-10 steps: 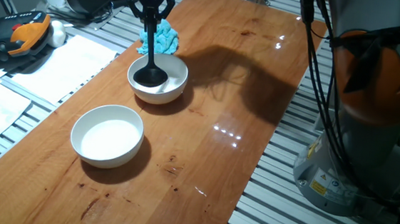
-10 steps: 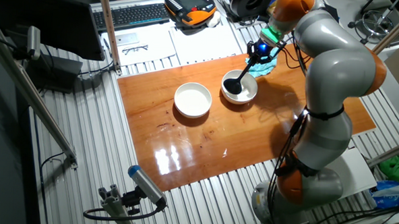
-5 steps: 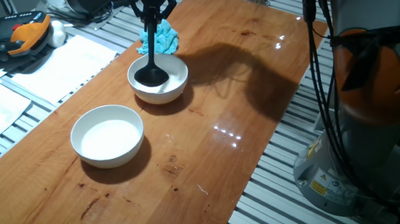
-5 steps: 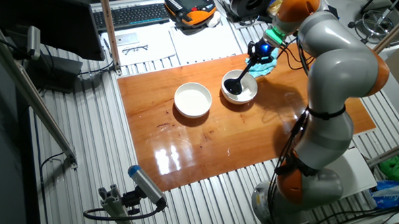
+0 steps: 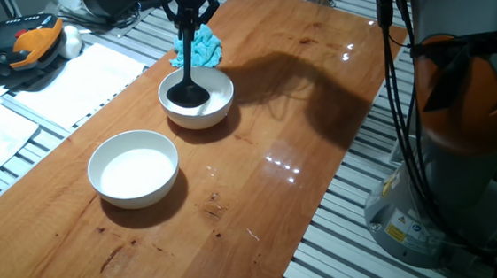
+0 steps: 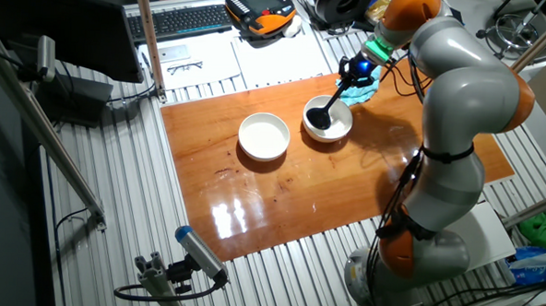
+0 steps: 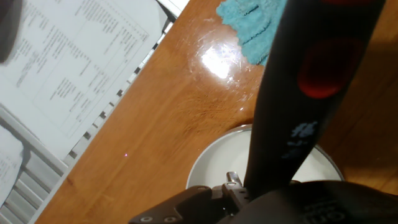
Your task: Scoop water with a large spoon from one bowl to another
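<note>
Scoop down in the far bowl, nothing carried over yet

Surface [image 5: 301, 143] first: it is a long wooden board with plenty of bare wood toward the near end and along my base side, so a lift and a swing have room there. Its far left edge is the crowded one. Papers [image 5: 67, 76] lie just off it, and a blue cloth [image 5: 204, 45] sits right behind the far bowl [image 5: 218, 106], close to my hand [image 5: 188, 8].

That bowl holds the scoop of the large spoon [image 5: 184, 88], which rests low inside, with the handle rising almost straight up into my grip. My fingers are pressed onto the handle near its top. In the hand view, the handle runs down the frame to the bowl's rim [image 7: 211, 155].

The near bowl [image 5: 133, 166] stands close to the far one, toward the front left, with a little open wood between them. I cannot make out water in either bowl against the white.

I judge the task to be at its dipping step, with lifting, carrying across and pouring all still to come.
</note>
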Controlling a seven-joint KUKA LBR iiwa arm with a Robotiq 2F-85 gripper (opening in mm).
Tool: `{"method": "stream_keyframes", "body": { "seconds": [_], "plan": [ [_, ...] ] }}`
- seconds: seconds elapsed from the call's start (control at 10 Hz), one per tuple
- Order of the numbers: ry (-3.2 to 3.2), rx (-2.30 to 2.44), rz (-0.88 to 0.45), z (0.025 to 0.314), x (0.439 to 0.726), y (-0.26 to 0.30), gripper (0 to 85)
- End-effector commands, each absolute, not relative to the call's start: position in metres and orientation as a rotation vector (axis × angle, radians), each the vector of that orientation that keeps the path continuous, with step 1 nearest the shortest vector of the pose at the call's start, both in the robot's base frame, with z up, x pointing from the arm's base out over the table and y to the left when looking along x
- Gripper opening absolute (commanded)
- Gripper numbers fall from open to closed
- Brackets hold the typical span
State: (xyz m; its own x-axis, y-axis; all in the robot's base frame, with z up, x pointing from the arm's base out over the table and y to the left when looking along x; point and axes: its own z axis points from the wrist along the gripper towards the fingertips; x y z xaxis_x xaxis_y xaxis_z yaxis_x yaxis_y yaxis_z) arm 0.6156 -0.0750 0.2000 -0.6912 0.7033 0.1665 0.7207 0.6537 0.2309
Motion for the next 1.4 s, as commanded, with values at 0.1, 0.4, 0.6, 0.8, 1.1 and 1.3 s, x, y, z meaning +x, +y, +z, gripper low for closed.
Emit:
{"method": "stream_keyframes", "body": {
  "seconds": [0.1, 0.4, 0.6, 0.8, 1.1, 1.3],
  "plan": [
    [-2.811, -1.181, -0.446, 0.2003, 0.6158, -0.0747, 0.0],
    [-2.818, -1.149, -0.48, 0.2008, 0.6158, -0.0737, 0.0],
    [-2.821, -1.135, -0.506, 0.2019, 0.6161, -0.0706, 0.0],
    [-2.825, -1.111, -0.537, 0.2019, 0.6161, -0.0706, 0.0],
    [-2.828, -1.084, -0.58, 0.203, 0.6164, -0.0682, 0.0],
    [-2.828, -1.072, -0.609, 0.2032, 0.6166, -0.0679, 0.0]
  ]
}}
